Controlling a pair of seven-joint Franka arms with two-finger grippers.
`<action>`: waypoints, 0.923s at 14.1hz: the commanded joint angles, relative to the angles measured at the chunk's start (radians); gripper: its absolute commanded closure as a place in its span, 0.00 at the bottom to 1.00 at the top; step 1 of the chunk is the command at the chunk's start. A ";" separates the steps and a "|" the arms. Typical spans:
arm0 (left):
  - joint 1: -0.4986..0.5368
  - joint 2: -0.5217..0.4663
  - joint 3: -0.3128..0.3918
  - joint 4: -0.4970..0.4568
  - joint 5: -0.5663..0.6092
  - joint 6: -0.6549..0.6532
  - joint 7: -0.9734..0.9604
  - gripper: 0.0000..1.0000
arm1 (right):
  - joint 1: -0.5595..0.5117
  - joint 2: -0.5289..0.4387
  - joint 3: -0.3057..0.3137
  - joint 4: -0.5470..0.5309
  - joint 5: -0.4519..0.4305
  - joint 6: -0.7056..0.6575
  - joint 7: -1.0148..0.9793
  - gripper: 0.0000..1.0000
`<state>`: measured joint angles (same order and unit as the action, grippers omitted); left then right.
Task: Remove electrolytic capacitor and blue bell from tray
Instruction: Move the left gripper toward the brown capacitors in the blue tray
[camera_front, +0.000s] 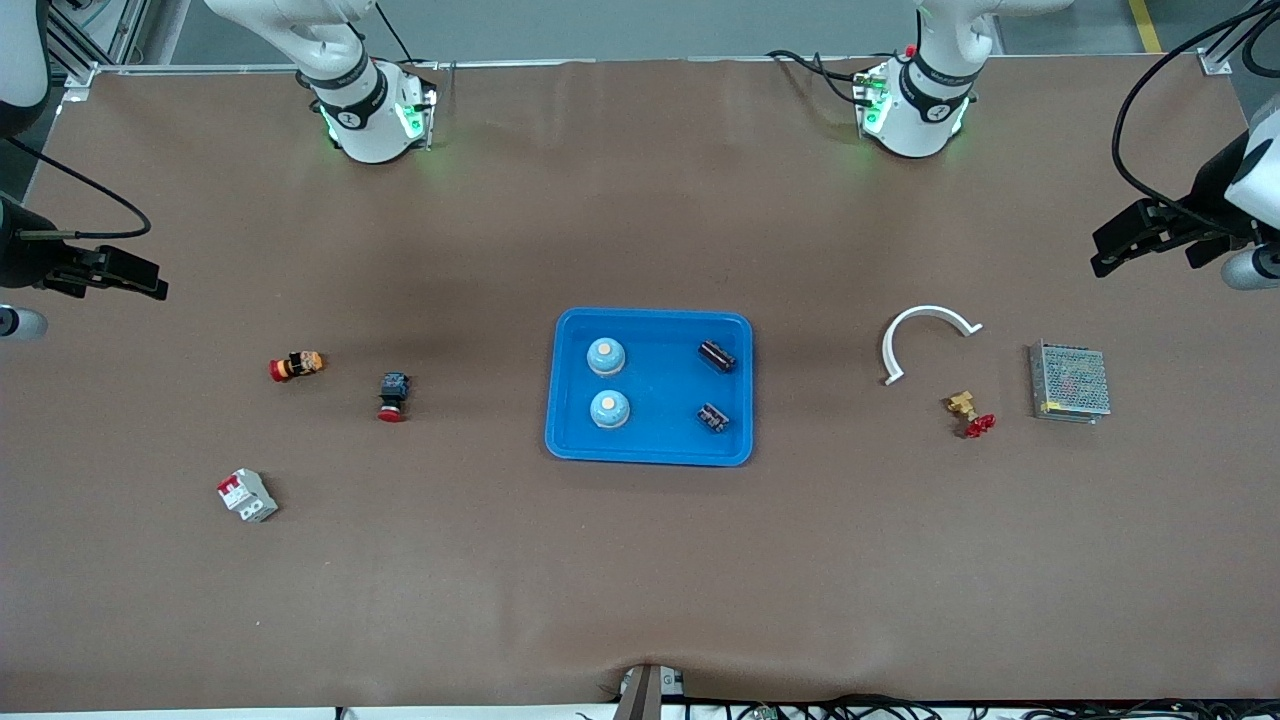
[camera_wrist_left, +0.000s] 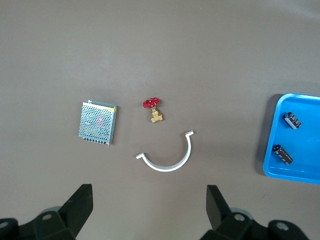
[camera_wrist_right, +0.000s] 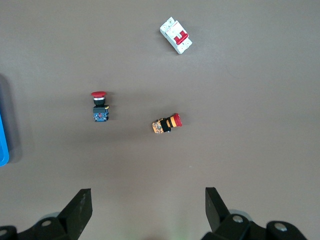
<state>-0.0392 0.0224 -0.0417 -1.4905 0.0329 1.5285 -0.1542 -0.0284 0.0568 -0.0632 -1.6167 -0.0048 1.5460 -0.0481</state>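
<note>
Brown matting covers the table (camera_front: 640, 580), and at the right arm's end the right gripper (camera_front: 135, 280) hangs over bare surface with its fingers (camera_wrist_right: 80, 207) spread wide and holding nothing. That arm waits, as does the other one. Nearest to it lies an orange and red push button (camera_front: 296, 365) on its side, and a little nearer the front camera and toward the middle lies a dark switch with a red cap (camera_front: 393, 396). A white circuit breaker with a red lever (camera_front: 247, 495) sits nearer the front camera than both, well apart from them.

At the middle of the table rests a blue tray (camera_front: 650, 450). In it, on the part toward the right arm, stand two pale blue bells (camera_front: 606, 355), one nearer the front camera than the other. On the part toward the left arm lie two dark capacitors (camera_front: 716, 356), likewise one nearer the camera, apart from each other and from the bells.

Toward the left arm's end lies a white curved bracket (camera_front: 925, 335), and just nearer the camera a brass valve with a red handle (camera_front: 970, 412). Beside them sits a perforated metal power supply (camera_front: 1069, 382). The left gripper (camera_front: 1130, 243) hangs over bare table at that end, its fingers (camera_wrist_left: 217, 205) released and empty.
</note>
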 joint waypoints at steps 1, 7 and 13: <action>0.002 0.007 -0.003 0.018 -0.002 -0.004 0.005 0.00 | -0.018 -0.005 0.016 0.009 -0.006 -0.015 -0.010 0.00; -0.011 0.024 -0.006 0.010 -0.007 -0.002 -0.025 0.00 | -0.018 -0.005 0.016 0.008 -0.006 -0.015 -0.012 0.00; -0.068 0.036 -0.023 -0.126 -0.013 0.128 -0.140 0.00 | -0.016 -0.003 0.016 0.009 -0.006 -0.014 -0.009 0.00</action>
<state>-0.0900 0.0631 -0.0590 -1.5519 0.0311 1.5898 -0.2715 -0.0284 0.0568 -0.0624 -1.6165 -0.0048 1.5451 -0.0482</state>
